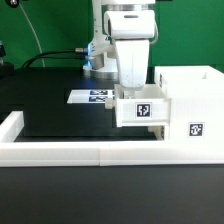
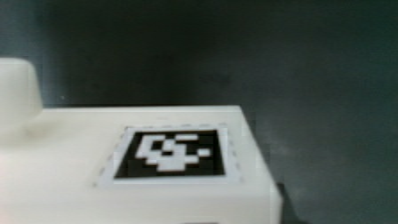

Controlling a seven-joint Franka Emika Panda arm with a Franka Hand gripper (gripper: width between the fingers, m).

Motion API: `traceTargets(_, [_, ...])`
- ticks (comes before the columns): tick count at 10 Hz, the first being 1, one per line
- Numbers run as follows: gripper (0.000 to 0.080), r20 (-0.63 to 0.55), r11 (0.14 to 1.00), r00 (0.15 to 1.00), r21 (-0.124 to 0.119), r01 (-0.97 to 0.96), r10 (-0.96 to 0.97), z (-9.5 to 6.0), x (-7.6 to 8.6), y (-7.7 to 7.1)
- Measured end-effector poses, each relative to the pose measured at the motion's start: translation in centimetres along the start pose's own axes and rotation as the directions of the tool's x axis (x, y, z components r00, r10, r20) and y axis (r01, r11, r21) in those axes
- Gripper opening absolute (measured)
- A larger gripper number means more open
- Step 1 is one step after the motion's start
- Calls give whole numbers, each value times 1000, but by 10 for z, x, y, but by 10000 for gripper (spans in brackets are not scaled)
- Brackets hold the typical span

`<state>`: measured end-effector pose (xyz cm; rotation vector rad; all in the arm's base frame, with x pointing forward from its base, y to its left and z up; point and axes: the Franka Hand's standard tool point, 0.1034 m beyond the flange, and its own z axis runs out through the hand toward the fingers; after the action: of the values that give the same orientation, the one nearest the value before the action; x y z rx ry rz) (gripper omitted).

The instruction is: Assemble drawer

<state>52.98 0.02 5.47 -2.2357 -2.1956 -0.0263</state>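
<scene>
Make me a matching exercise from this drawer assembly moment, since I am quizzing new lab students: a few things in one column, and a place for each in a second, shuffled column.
Things:
1. tray
2. shell
3. marker board
4. border blocks

Places:
A. flat on the black table, behind the tray, toward the exterior view's left
B. just below the tool, against the shell's side
C. along the table's near edge
D. at the exterior view's right

Pairs: 1-B, 2-D, 3-A, 4-C
</scene>
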Motion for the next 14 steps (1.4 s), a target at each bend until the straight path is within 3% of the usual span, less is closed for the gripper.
traceTargets(9, [42, 4, 1000, 1000, 0, 12, -12, 1, 1, 0])
traceTargets(14, [42, 2, 1000, 1000, 0, -28, 28, 1, 10, 0])
